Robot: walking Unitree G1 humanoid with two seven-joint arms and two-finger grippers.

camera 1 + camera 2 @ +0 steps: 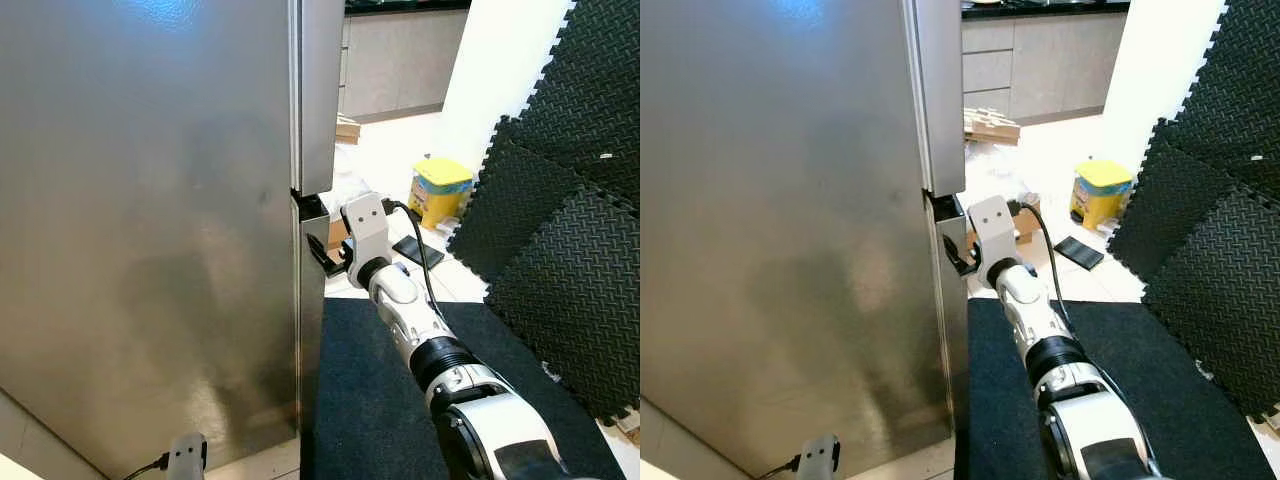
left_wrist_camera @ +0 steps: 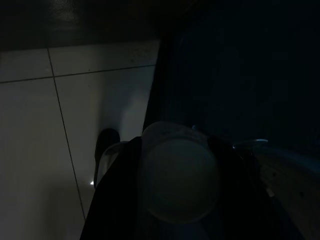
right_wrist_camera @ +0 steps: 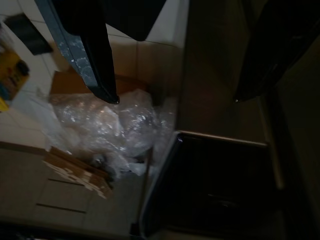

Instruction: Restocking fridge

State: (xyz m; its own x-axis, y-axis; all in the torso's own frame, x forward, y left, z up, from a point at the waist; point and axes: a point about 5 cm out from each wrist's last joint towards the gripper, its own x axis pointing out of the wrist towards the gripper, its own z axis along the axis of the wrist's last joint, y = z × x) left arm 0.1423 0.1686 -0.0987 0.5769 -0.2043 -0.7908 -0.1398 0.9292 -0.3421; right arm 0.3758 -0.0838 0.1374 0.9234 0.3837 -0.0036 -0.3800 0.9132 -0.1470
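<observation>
The tall stainless-steel fridge [image 1: 150, 230] fills the left half of the head views, both doors closed. My right gripper [image 1: 326, 258] is stretched forward to the fridge's right edge, at the seam between the upper and lower door. In the right wrist view it [image 3: 175, 100] is open, with the door edge [image 3: 200, 90] between its two black fingers. The left wrist view is dark: my left gripper [image 2: 180, 150] hangs low over the tiled floor, its fingers closed around a pale round container [image 2: 180, 180].
A dark carpet mat [image 1: 380, 400] lies under my right arm. Black foam mats [image 1: 570, 200] lean against the wall on the right. Beyond the fridge are a yellow bin [image 1: 440, 190], a cardboard box with crumpled plastic wrap [image 3: 100, 125] and grey cabinets [image 1: 400, 60].
</observation>
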